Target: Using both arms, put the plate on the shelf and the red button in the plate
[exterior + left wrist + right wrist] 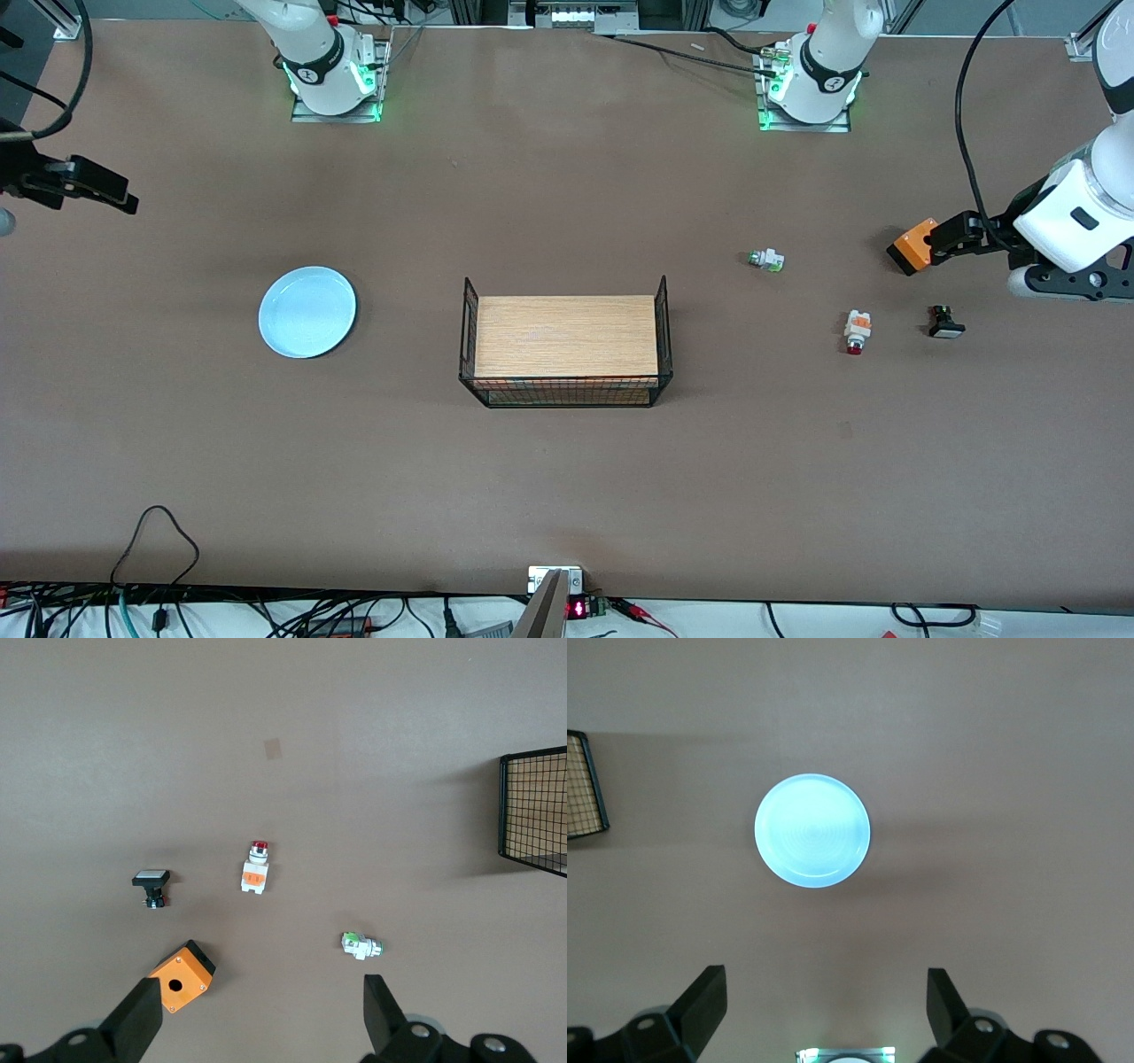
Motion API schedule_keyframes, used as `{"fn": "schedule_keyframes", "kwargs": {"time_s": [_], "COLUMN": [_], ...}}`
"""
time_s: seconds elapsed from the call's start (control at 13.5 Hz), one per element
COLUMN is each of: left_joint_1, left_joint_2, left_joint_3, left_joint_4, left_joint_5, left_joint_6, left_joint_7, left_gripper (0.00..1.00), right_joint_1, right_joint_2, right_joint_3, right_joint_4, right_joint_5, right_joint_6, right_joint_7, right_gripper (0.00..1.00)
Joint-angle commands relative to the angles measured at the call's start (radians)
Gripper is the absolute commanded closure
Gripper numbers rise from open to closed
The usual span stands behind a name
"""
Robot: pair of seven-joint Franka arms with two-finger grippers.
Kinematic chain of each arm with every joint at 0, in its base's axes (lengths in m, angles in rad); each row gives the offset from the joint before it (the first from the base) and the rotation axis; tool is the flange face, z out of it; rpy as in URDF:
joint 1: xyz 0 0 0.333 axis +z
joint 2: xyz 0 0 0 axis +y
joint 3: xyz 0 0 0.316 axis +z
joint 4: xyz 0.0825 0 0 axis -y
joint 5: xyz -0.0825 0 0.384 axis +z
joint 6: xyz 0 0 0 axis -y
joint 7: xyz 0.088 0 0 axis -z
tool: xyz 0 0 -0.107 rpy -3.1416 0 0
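Note:
The pale-blue plate (306,312) lies flat on the table toward the right arm's end; it also shows in the right wrist view (812,830). The red button (857,331) lies on its side toward the left arm's end, and shows in the left wrist view (255,868). My left gripper (950,239) is open and empty, up in the air over the orange box (913,246); its own view (261,1005) shows the wide gap. My right gripper (104,190) is open and empty, high over the table's edge at the right arm's end (824,992).
A black wire basket (565,390) with a wooden board on it stands mid-table. A white part with green tip (766,260) lies farther from the front camera than the red button. A black part with white cap (945,322) lies beside the red button.

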State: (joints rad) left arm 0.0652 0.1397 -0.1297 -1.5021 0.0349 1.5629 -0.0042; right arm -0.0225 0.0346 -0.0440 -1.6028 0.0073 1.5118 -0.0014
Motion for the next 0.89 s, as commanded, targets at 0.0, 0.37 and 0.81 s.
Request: {"fn": "schedule_keyframes", "kwargs": {"time_s": [0.0, 0.37, 0.81], "left_joint_1": [-0.004, -0.004, -0.004], "left_joint_2": [-0.026, -0.026, -0.026], "left_joint_3": [0.002, 0.002, 0.002], "left_joint_4": [-0.026, -0.026, -0.026], "left_joint_5": [-0.001, -0.001, -0.001], "left_joint_6": [0.005, 0.005, 0.006], "left_joint_7": [0.021, 0.021, 0.021], "left_gripper": [0.00, 0.00, 0.00], "right_joint_1": [0.028, 0.032, 0.012], "right_joint_2": [0.080, 0.166, 0.180], "right_joint_3": [0.001, -0.002, -0.004], "right_joint_4": [-0.008, -0.155, -0.533], "right_joint_5": [-0.032, -0.044, -0.067], "right_joint_6": [0.036, 0.252, 0.667], "right_joint_7": [0.009, 0.049, 0.118], "right_gripper": [0.00, 0.00, 0.00]}}
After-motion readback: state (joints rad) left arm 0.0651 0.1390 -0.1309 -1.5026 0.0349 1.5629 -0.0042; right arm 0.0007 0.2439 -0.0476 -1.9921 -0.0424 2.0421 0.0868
